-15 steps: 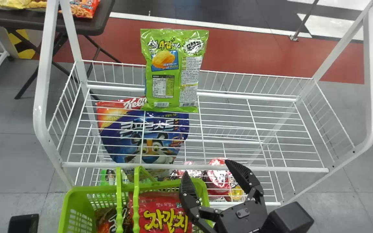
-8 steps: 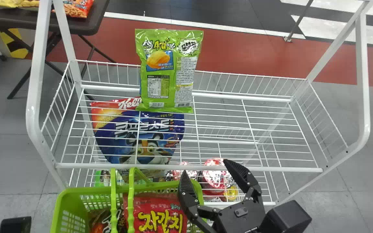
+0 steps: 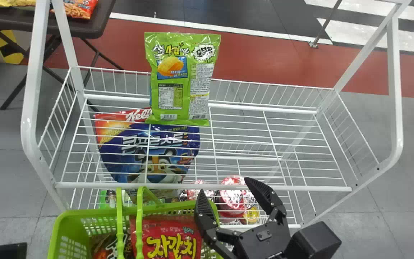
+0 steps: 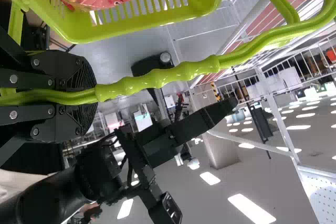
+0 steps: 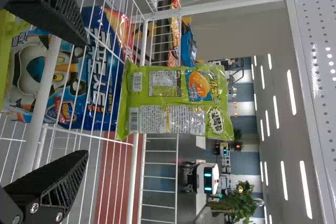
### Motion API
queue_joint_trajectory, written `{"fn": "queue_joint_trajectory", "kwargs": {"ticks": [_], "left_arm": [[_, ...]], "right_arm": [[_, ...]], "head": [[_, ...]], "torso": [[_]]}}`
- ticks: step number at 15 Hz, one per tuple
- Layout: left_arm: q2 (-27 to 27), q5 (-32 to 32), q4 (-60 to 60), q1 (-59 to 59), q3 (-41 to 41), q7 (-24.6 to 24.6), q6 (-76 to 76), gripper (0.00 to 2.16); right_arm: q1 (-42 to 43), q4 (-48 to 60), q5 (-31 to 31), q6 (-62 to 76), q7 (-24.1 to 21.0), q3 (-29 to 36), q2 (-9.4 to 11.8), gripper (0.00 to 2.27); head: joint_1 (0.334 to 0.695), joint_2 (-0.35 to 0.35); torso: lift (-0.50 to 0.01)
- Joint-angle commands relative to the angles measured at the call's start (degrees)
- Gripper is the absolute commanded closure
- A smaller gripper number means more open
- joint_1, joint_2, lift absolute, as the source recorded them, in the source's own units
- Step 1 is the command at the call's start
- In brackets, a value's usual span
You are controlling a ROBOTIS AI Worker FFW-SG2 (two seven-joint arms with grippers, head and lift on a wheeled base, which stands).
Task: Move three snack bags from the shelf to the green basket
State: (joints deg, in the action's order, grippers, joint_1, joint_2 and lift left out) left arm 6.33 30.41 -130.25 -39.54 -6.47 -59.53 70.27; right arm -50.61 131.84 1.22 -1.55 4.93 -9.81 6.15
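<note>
Our right claw point(image 3: 224, 184) is spread near the wire shelf point(image 3: 307, 188), where a green snack bag point(image 3: 178, 79) stands upright. Our left claw point(image 4: 92, 96) pinches the handle point(image 4: 168, 77) of the green basket point(image 3: 68, 216), a red snack bag point(image 3: 167, 232) inside.

You're seeing a dk folding table point(image 3: 95, 28) standing far L on grey flr point(image 3: 5, 172). A red flr band point(image 3: 271, 61) is running across the bkgd, w/ a white line point(image 3: 225, 29) edging it. Ceiling strip lights point(image 5: 291, 93) are glowing; a leafy plant point(image 5: 236, 203) is standing farther off.
</note>
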Motion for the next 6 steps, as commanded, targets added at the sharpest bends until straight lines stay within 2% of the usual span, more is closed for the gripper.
{"fn": "queue_joint_trajectory", "kwargs": {"ticks": [1, 6], "left_arm": [[0.00, 0.00, -0.01, -0.02, -0.04, -0.06, 0.00, 2.11], [-0.09, 0.00, -0.18, 0.07, 0.05, -0.06, 0.00, 2.11]], "right_arm": [[-0.02, 0.00, -0.25, 0.01, 0.08, 0.23, -0.09, 0.07], [-0.02, 0.00, -1.13, 0.19, 0.26, 1.20, -0.26, 0.07]], "head": [[0.695, -0.221], [0.695, -0.230]], "torso": [[-0.049], [-0.049]]}}
